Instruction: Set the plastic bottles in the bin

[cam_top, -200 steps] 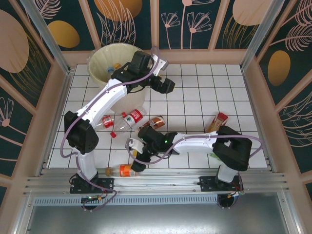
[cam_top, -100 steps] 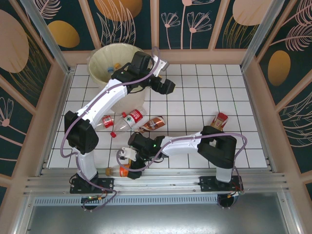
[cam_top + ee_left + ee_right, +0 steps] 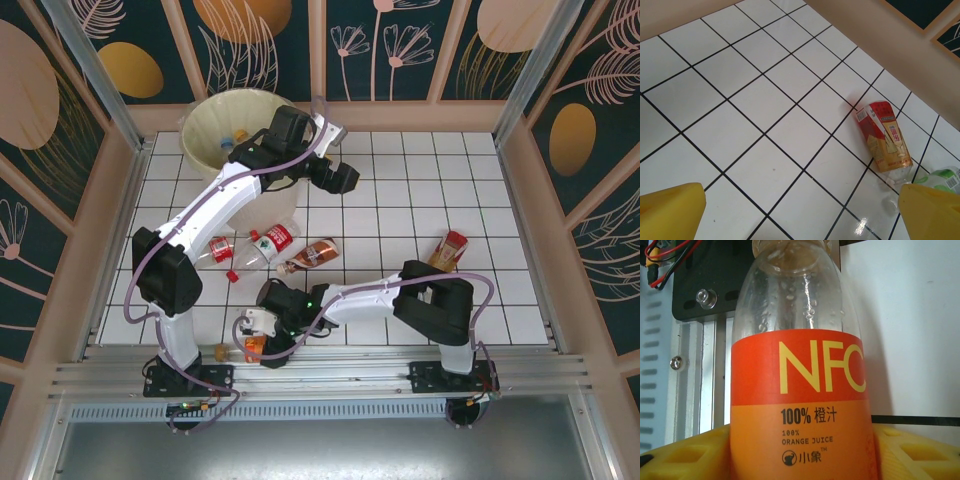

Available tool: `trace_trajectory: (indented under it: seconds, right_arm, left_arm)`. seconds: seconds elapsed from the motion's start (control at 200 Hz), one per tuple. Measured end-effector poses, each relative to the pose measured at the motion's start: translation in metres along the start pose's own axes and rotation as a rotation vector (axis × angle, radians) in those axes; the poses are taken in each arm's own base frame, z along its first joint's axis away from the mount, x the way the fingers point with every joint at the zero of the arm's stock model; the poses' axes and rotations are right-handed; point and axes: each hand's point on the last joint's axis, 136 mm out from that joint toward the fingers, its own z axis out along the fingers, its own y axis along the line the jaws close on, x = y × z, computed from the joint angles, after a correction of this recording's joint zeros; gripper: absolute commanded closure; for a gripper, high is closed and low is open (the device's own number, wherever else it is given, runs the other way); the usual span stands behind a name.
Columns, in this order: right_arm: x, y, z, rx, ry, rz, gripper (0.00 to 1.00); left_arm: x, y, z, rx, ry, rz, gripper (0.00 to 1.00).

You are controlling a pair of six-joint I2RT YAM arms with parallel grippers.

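From above, the right gripper (image 3: pixel 256 343) was down at the near left edge of the table, on an orange juice bottle (image 3: pixel 250 350) lying just beside the metal rail (image 3: pixel 330 372). The bin (image 3: pixel 205 112) stood in the far left corner, well apart from it. The left gripper (image 3: pixel 342 178) hung near the bin's rim. Other plastic bottles (image 3: pixel 270 243) lay between the held bottle and the bin. The carry would probably do best to rise well clear of them first, and to mind the left arm across that path.

On the left wrist camera, the yellow fingers (image 3: pixel 670 210) stood wide apart over bare tiles with nothing between them. A red-labelled bottle (image 3: pixel 885 142) lay ahead, apart from them.

On the right wrist camera, the yellow pads (image 3: pixel 685 455) lay against both sides of the orange juice bottle, low on its label, so it was gripped. The smooth round wall looked likely to slip or dent. A firm, even squeeze and a straight lift away from the rail seemed wise.
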Motion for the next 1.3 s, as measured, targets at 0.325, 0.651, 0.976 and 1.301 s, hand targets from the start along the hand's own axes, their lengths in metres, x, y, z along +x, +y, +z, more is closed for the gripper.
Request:
trace_trajectory:
  seconds: [0.325,0.651,0.976,1.301]
  right_arm:
    - [-0.002,-0.002,-0.002,-0.007,-0.016,0.006,0.51]
    - [-0.005,-0.042,-0.035,0.057,-0.107,0.097,0.52]
    - [0.002,-0.056,-0.041,0.093,-0.121,0.140,0.52]
    - [-0.005,-0.079,-0.097,0.177,-0.261,0.192,0.52]
  left_arm:
    - [0.002,0.000,0.001,0.002,0.004,-0.002,0.01]
    - [0.012,0.001,0.006,0.013,0.024,-0.011,0.01]
    - [0.001,-0.007,-0.003,0.035,-0.013,0.002,0.01]
    - [-0.054,-0.042,-0.060,0.076,-0.219,0.053,0.01]
